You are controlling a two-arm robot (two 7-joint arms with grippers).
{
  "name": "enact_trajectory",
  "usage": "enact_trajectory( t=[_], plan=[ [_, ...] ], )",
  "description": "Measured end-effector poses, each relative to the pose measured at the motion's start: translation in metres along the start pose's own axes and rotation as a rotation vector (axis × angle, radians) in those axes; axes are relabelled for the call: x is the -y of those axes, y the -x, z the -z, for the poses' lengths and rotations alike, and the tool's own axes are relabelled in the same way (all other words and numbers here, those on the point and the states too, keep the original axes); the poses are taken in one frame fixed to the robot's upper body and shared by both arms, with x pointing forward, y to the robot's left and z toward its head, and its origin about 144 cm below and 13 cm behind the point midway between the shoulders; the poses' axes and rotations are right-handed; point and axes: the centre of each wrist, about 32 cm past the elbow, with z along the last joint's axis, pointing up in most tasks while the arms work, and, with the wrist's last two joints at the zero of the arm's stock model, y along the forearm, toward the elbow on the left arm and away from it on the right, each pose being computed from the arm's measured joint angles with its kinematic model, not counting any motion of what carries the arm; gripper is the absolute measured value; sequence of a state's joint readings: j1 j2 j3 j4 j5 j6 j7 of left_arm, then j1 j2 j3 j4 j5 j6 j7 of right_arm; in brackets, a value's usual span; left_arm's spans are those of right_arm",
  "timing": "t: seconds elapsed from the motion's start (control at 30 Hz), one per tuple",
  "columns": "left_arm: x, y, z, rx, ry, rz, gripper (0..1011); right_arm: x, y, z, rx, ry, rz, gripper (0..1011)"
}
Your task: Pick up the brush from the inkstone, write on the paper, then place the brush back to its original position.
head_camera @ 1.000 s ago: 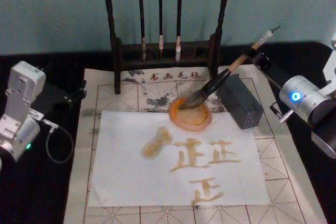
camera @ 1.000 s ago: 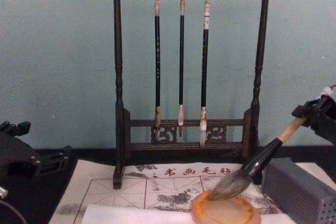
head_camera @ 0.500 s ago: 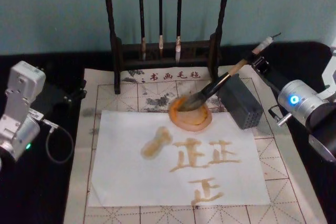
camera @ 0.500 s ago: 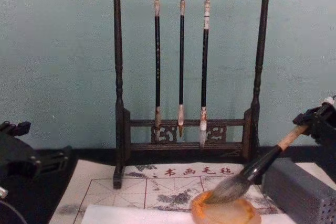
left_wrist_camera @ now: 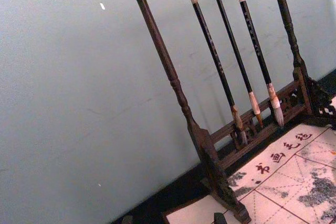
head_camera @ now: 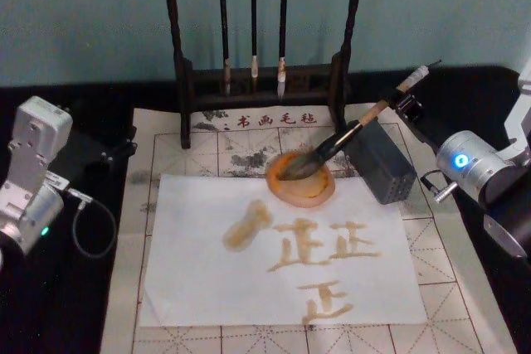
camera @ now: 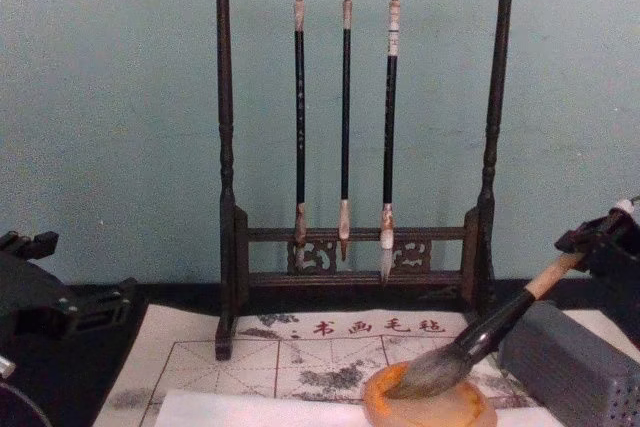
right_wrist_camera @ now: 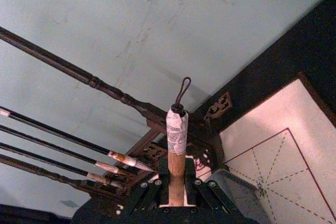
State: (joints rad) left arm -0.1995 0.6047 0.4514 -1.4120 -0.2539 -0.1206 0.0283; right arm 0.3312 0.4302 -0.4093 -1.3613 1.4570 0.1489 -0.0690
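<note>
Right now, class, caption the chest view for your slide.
Right gripper holds the brush slanted, bristles in the inkstone; left gripper parked aside.

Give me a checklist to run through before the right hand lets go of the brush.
1. Bristles on the inkstone: ok, the head of the brush lies in it.
2. Grip: ok, the right hand is shut on the wooden handle below the white wrap.
3. Handle support once released: cannot tell whether it touches the grey box beneath it.
4. Writing done: ok, amber characters sit on the paper.
5. Left hand out of the way: ok, parked at the far left, apart from the brush.
</note>
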Motion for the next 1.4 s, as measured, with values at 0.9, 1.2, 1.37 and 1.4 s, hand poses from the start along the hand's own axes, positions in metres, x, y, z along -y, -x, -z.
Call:
enact_trajectory(
  t=[0.9, 1.2, 1.37, 1.4],
  plan=[
    [0.0000, 0.0000, 0.0000, 0.000, 0.000, 0.000, 1001, -0.0033, -0.0022, 0.0044, -0.007, 0.008, 0.022, 198],
    [0.0000, 0.0000, 0.0000, 0.000, 0.000, 0.000, 1001, -0.0029, -0.0024, 0.0050, -0.010, 0.003, 0.035, 198],
    [0.0000, 0.0000, 0.0000, 0.000, 0.000, 0.000, 1001, -0.0024, -0.0025, 0.0060, -0.006, 0.004, 0.043, 198],
    [0.0000, 0.0000, 0.0000, 0.000, 0.000, 0.000, 1001, -0.0024, -0.0025, 0.0060, -0.006, 0.004, 0.043, 198]
  ],
)
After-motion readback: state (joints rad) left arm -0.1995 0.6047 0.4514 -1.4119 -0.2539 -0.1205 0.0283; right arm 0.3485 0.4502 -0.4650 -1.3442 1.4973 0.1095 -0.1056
